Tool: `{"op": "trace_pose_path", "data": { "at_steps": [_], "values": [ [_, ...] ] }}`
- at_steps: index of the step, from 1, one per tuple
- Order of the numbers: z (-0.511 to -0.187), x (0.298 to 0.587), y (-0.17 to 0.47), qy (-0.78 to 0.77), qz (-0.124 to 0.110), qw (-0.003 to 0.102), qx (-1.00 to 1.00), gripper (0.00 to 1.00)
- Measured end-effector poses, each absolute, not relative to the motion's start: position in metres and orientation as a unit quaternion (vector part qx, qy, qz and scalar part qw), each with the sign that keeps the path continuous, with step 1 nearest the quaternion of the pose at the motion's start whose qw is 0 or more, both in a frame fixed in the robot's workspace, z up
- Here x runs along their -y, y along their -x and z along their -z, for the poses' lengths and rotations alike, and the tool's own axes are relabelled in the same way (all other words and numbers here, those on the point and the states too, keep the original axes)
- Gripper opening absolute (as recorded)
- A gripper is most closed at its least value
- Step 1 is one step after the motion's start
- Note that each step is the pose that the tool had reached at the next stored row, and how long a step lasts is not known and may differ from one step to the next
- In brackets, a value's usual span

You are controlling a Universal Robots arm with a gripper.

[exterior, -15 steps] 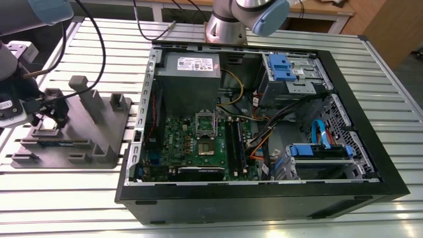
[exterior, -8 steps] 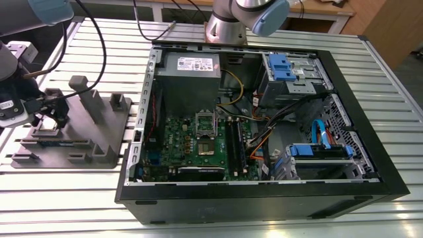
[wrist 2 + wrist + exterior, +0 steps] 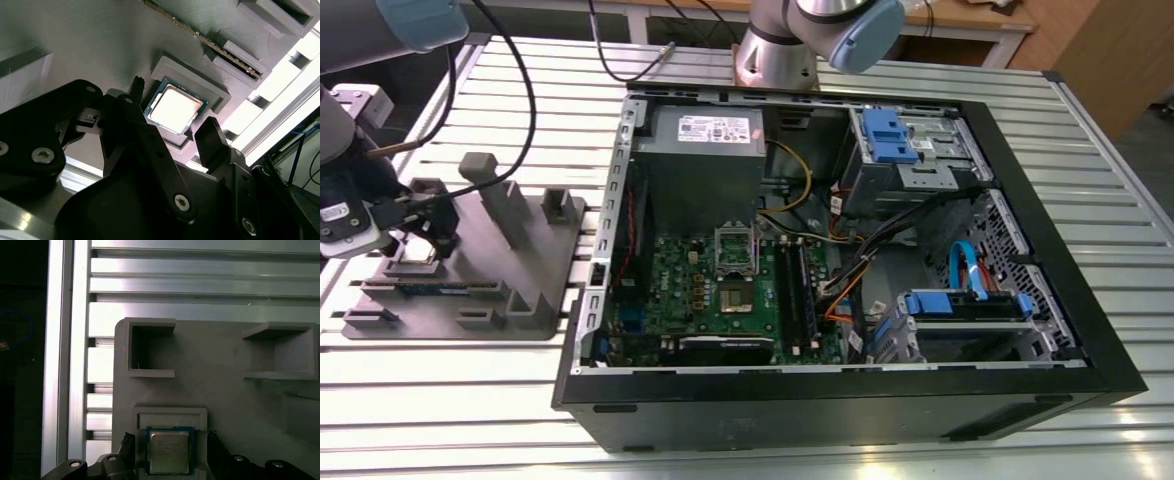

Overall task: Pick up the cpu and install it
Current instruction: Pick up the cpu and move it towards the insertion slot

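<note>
The cpu (image 3: 175, 109) (image 3: 169, 450), a small square chip with a pale metal top, lies flat in a shallow recess of the grey plastic tray (image 3: 520, 250) (image 3: 225, 390) at the exterior view's left. My gripper (image 3: 414, 245) (image 3: 174, 105) (image 3: 169, 440) hangs right over it and is open. One black finger (image 3: 212, 140) stands on each side of the chip with a small gap, neither touching it. On the green motherboard inside the open computer case (image 3: 1067, 300), the silver socket frame (image 3: 734, 250) stands raised.
A long memory stick (image 3: 210, 40) lies in a tray slot beside the cpu recess. Tall grey posts (image 3: 500, 195) rise from the tray close to the gripper. Black cables (image 3: 520, 100) trail over the slatted aluminium table (image 3: 494, 400). The case holds a power supply (image 3: 704, 140), blue drive cages and loose wires.
</note>
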State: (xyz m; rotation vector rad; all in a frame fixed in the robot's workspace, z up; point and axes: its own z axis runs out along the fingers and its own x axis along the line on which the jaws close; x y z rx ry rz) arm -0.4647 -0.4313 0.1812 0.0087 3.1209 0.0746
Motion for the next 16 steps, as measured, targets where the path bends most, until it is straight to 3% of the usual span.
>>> {"op": "trace_pose_path", "data": {
  "at_steps": [11,13,14,16],
  "values": [
    [-0.1811,0.4314,0.4646,-0.003,-0.024,0.010,-1.000,0.68],
    [-0.1811,0.4314,0.4646,-0.003,-0.024,0.010,-1.000,0.66],
    [-0.1811,0.4314,0.4646,-0.003,-0.024,0.010,-1.000,0.60],
    [-0.1811,0.4314,0.4646,-0.003,-0.024,0.010,-1.000,0.60]
  ]
}}
